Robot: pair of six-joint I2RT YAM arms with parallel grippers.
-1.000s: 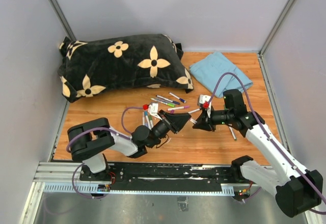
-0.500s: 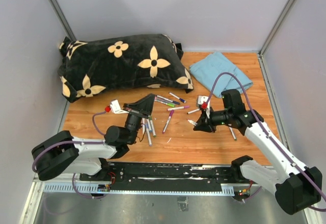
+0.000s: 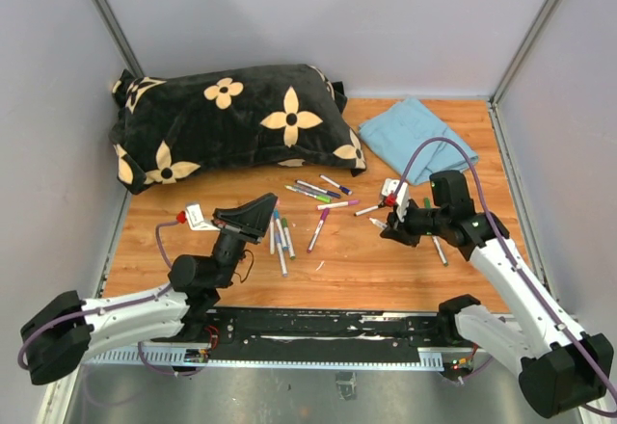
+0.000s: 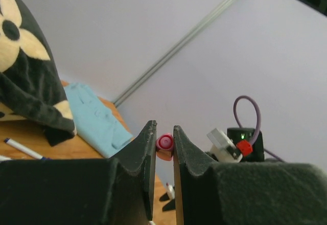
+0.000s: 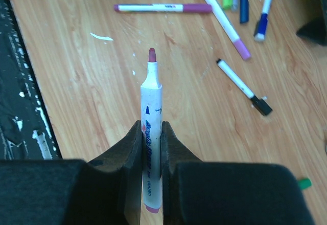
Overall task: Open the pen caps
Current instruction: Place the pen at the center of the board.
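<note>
Cap (image 4: 164, 143), pink, sits pinched in your left gripper (image 4: 164, 132), jaws nearly closed, raised off the table (image 3: 386, 272). Your right gripper (image 5: 151, 129) clamps the uncapped pen (image 5: 152, 89) by its barrel, tip outward, holding the two apart. Capped pens (image 3: 310, 190) lie between the arms.

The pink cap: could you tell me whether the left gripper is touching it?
Touching: the left wrist view shows the pink cap pinched between fingers of the left gripper.

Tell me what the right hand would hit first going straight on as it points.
Probably the bare table, met by the tip of the uncapped pen the right hand grips; the purple-capped pen lying crosswise beyond is next in line. Depth is unclear.
</note>
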